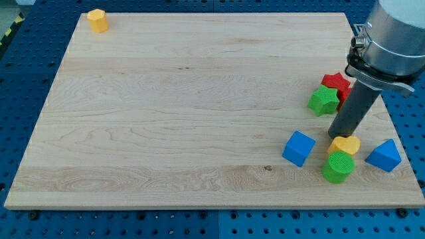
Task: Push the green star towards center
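Note:
The green star (323, 101) lies near the view's right edge of the wooden board (186, 99), touching a red star (337, 84) just above and to its right. My tip (336, 136) is on the board just below and to the right of the green star, a small gap away. It stands right above a yellow heart-shaped block (345, 145). The dark rod rises up and to the right from the tip.
A blue cube (299, 148) lies left of the yellow heart. A green cylinder (339, 166) sits just below the heart. A blue triangular block (384, 156) is at the far right. A yellow block (97, 20) is in the top left corner.

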Tool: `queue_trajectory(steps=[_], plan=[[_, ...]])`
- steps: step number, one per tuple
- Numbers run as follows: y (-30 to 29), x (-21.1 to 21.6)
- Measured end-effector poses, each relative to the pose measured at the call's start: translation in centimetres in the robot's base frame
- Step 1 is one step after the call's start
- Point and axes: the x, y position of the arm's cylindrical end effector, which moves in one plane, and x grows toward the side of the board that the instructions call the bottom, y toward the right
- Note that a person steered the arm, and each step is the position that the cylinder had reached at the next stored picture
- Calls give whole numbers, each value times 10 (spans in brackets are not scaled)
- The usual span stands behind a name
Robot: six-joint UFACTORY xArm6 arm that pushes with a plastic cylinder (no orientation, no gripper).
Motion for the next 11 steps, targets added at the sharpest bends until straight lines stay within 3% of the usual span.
queue_trajectory(steps=[2, 4, 10, 11], plan=[[5, -60], [-43, -105], [-232, -120], [-242, -120]])
